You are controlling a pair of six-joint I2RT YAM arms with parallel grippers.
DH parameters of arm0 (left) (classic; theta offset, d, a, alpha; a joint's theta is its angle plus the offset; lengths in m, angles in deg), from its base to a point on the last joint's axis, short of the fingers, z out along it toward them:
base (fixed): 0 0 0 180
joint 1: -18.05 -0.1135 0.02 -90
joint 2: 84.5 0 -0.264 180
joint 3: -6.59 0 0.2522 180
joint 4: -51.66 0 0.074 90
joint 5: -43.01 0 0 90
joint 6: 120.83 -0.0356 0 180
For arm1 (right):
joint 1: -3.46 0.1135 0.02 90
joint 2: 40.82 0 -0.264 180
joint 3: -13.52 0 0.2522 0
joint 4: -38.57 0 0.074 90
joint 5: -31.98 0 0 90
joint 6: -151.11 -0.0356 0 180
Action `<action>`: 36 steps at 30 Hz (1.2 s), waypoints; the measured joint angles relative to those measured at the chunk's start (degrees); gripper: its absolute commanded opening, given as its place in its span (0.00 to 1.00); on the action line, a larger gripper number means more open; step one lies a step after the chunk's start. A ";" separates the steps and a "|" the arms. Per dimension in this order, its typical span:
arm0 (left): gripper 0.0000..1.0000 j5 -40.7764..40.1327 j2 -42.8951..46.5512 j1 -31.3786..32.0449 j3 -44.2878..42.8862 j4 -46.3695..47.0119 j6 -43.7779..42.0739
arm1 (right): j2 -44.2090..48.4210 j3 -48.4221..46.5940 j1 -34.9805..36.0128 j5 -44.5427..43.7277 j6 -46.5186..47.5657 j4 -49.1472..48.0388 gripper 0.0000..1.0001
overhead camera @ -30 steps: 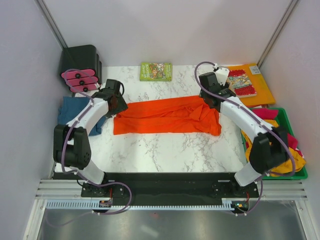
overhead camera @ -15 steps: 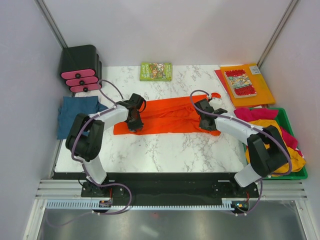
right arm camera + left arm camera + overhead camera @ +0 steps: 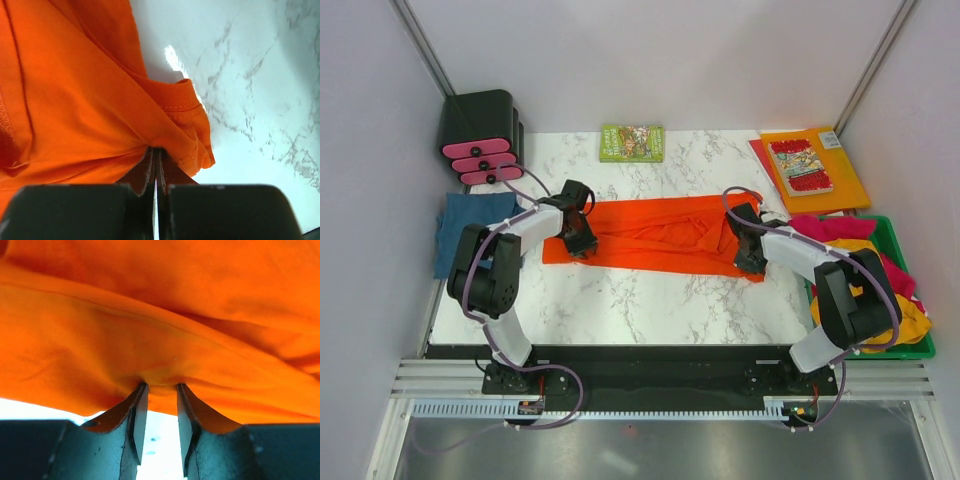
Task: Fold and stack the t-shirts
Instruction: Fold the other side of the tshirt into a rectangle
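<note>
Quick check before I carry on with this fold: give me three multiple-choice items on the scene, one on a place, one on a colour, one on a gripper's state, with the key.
1. Where does the teal-blue t-shirt lie?
A. At the table's left edge
B. In the bin on the right
C. Spread across the table's middle

2. What colour is the bin?
A. Black
B. White
C. Green

3. How is the right gripper?
A. Open above bare table
B. Shut on the orange-red t-shirt
C. Shut on the teal-blue t-shirt

Key:
1 A: the top view shows it at the left edge of the marble.
2 C: its rim shows green in the top view.
3 B: the right wrist view shows the fingers pressed together with orange cloth pinched at their tips.
</note>
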 measured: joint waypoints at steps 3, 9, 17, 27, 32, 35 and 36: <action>0.41 0.20 0.00 -1.57 -0.02 -0.04 -0.20 | 2.43 1.99 0.00 2.19 -0.87 0.35 0.00; 0.60 0.17 0.07 -1.99 -0.35 -0.26 -1.60 | 5.57 4.28 0.26 4.33 -0.57 0.31 0.25; 0.69 -0.33 8.15 -1.49 2.56 -1.16 -2.91 | 10.45 -5.07 1.68 6.03 9.55 -1.57 0.51; 0.67 0.48 15.45 1.79 7.74 2.08 -2.89 | 6.27 -4.20 6.60 10.60 12.11 -7.39 0.54; 0.67 1.25 15.85 1.88 12.52 2.38 -2.86 | 4.39 -3.08 10.10 11.30 12.02 -8.85 0.53; 0.67 1.38 16.04 1.88 13.38 2.49 -2.86 | 3.02 -3.08 10.51 11.23 11.85 -10.56 0.51; 0.66 1.44 16.04 1.88 13.38 2.67 -2.86 | 2.43 -3.08 10.51 11.08 11.78 -11.04 0.50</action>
